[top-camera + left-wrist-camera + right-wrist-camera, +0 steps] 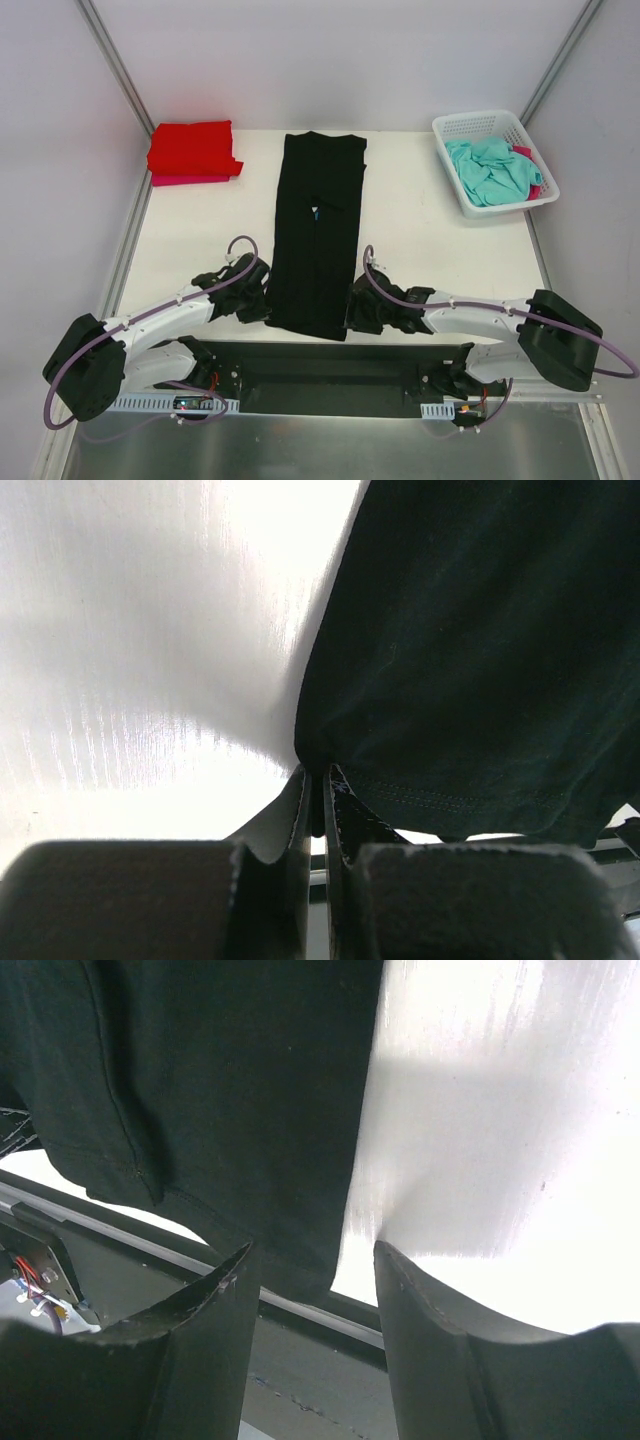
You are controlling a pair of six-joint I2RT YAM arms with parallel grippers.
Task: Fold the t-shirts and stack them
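The black t-shirt [318, 235] lies on the white table [420, 230] as a long narrow strip, with a speck of blue showing at its middle. My left gripper [262, 305] is at its near left corner. In the left wrist view the jaws [318, 775] are shut on the black hem [450, 680]. My right gripper [355, 310] is at the near right corner. In the right wrist view it [312, 1260] is open, with the shirt's corner [250, 1110] between the fingers. A folded red t-shirt [192, 148] lies on a folded pink one [190, 180] at the back left.
A white mesh basket [480, 118] stands at the back right and holds a crumpled teal t-shirt [490, 170] and a bit of pink cloth [530, 160]. A dark metal base plate [330, 370] runs along the table's near edge between the arms.
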